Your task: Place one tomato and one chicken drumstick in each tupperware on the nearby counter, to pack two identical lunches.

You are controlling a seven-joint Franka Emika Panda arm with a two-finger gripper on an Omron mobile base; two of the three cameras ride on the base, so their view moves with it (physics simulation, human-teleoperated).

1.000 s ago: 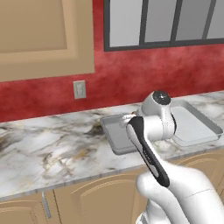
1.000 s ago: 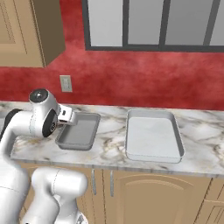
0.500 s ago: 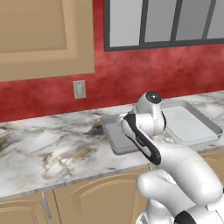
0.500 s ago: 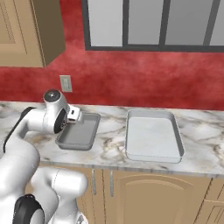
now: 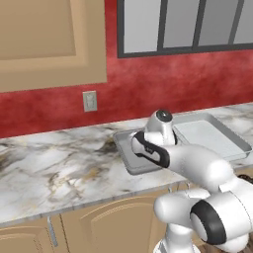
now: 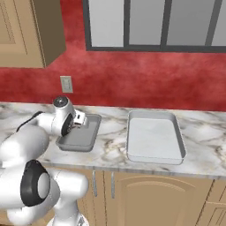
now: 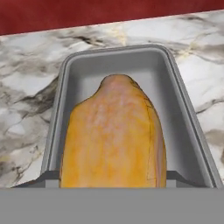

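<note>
1. On the far left, the counter [image 5: 54, 168] is a long marble worktop with dark veins, on tan cabinets [image 5: 99, 230] with silver handles. Behind it stands a red wall with a pale wall socket [image 5: 89, 101].
2. A wooden upper cabinet [image 5: 49, 39] hangs over the left part of the counter.
3. Near the middle of the counter lies a small grey tray [image 6: 81, 137], with its long side going toward the wall.
4. The white arm reaches over this tray, and the gripper [image 6: 78, 119] is above its back half in the right base view.
5. In the hand view a big golden-brown chicken drumstick [image 7: 113, 140] stands right in front of the camera, above the inside of the small grey tray [image 7: 188, 118]. The gripper seems to be clamped on it, and the fingers show on both sides of the food, at its left and right edges.
6. To the right, apart from the small tray, lies a larger light grey tray [image 6: 154, 139] on the counter [image 6: 203, 145].
7. Above, a window with dark frame [image 6: 154, 22] is in the wall.
</note>
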